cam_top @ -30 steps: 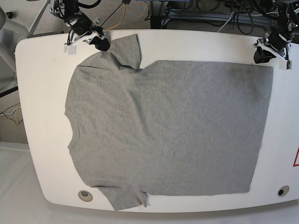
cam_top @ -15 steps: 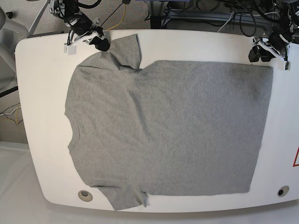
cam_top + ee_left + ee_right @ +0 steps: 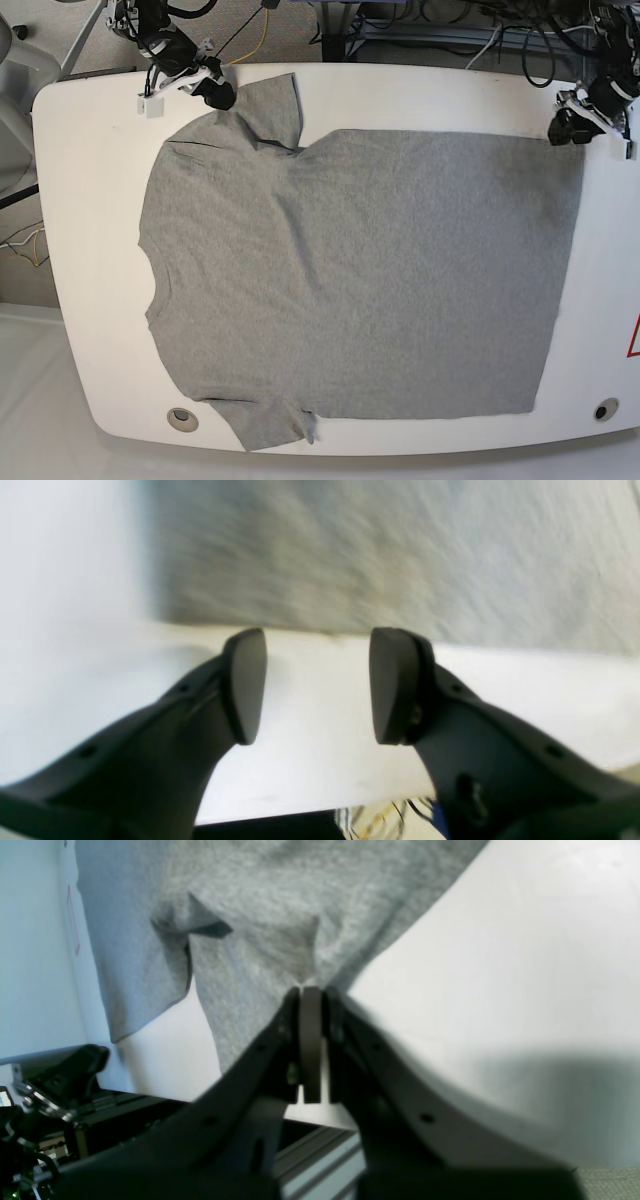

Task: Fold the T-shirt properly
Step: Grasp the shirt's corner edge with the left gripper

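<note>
Fabric of the plain heather-grey short-sleeved T-shirt (image 3: 360, 275) lay spread flat over most of the white rounded table (image 3: 85, 200), collar toward the base view's left and hem toward its right. We saw the right gripper (image 3: 311, 992) at the table's far left corner, its dark jaws pressed together on the edge of the far sleeve (image 3: 268, 105), which it had drawn up into a small peak of cloth in the right wrist view. The left gripper (image 3: 317, 685) hung at the far right corner, just beside the shirt's far hem corner; its two black padded fingers (image 3: 245, 685) stood apart with bare white tabletop between them and nothing in their hold. In the left wrist view the shirt's far side edge ran just beyond the fingertips, though that picture was blurred and we could not tell whether they touched the cloth. Both arms reached in from the far side of the table, each angled down toward its own corner.
</note>
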You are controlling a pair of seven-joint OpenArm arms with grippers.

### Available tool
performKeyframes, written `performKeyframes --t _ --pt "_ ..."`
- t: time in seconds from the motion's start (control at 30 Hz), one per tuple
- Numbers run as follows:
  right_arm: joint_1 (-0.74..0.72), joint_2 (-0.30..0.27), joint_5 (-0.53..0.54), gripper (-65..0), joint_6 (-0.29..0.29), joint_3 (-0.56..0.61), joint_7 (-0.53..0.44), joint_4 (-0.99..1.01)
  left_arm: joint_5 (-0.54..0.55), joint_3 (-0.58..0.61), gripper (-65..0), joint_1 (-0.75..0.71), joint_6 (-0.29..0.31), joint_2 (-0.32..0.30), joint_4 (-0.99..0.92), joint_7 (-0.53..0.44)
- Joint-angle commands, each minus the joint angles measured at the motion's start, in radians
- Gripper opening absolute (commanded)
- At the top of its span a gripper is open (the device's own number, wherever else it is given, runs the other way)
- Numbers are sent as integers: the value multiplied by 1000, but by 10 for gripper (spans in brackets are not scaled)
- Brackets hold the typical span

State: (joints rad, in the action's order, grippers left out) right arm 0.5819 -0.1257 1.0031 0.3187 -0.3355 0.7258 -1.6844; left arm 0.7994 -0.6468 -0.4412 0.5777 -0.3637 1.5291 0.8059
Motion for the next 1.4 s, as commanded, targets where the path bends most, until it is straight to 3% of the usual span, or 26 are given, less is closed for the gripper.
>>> performKeyframes --t 0.0,0.1,0.3,0.5,0.63,0.77,1.37 --pt "5 -7 10 -650 5 -2 -6 -8 20 -20 -368 18 34 -22 5 1" --pt "3 -5 8 -650 5 -2 -4 -13 33 -44 -387 34 77 -29 -12 38" --pt "3 -6 6 -650 5 -2 -4 -15 30 -36 -372 65 78 -35 -43 34" --pt "1 -3 3 -650 2 1 1 -10 18 4 -290 90 -1 -33 -86 -65" --pt "0 -3 3 -650 3 -2 3 -14 9 17 -269 96 -67 -34 -107 -92" --pt "3 -3 -1 -650 2 -2 7 -15 -7 18 -250 91 -88 -37 -123 -110" --pt "3 -4 -4 -650 3 1 13 -14 -32 15 -294 113 -18 -32 -226 -100"
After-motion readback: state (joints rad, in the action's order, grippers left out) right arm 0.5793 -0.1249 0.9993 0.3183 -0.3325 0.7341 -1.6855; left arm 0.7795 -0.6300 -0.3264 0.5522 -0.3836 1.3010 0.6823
